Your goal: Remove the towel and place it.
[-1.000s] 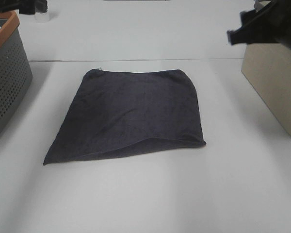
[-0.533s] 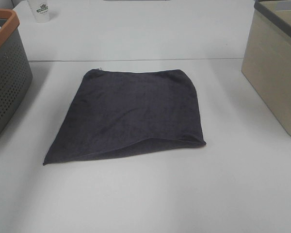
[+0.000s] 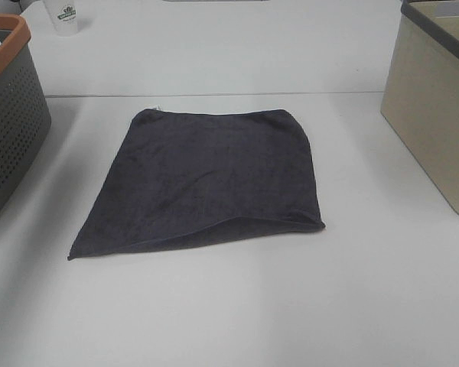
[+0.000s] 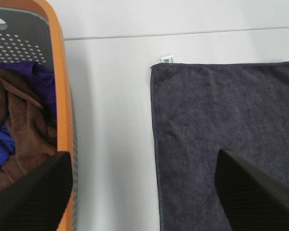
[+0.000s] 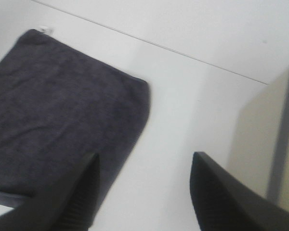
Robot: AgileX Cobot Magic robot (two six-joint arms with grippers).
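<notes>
The dark charcoal towel [image 3: 206, 180] lies flat in the middle of the white table, its near edge slightly raised. Neither gripper shows in the exterior high view. In the left wrist view my left gripper [image 4: 142, 161] is open and empty, held above the table over the towel's [image 4: 221, 125] left edge, with the pale tag [image 4: 167, 59] at the far corner. In the right wrist view my right gripper [image 5: 145, 161] is open and empty, above the bare table beside the towel's [image 5: 58, 106] right edge.
A grey perforated basket with an orange rim [image 3: 8, 115] stands at the left; it [image 4: 62, 96] holds brown, purple and blue cloths. A beige bin [image 3: 436, 115] stands at the right, also in the right wrist view [image 5: 265, 139]. A paper cup [image 3: 63, 15] is far left.
One second ago dark arm parts showed at the top left and top right of the exterior view; both have left it. The towel has not moved.
</notes>
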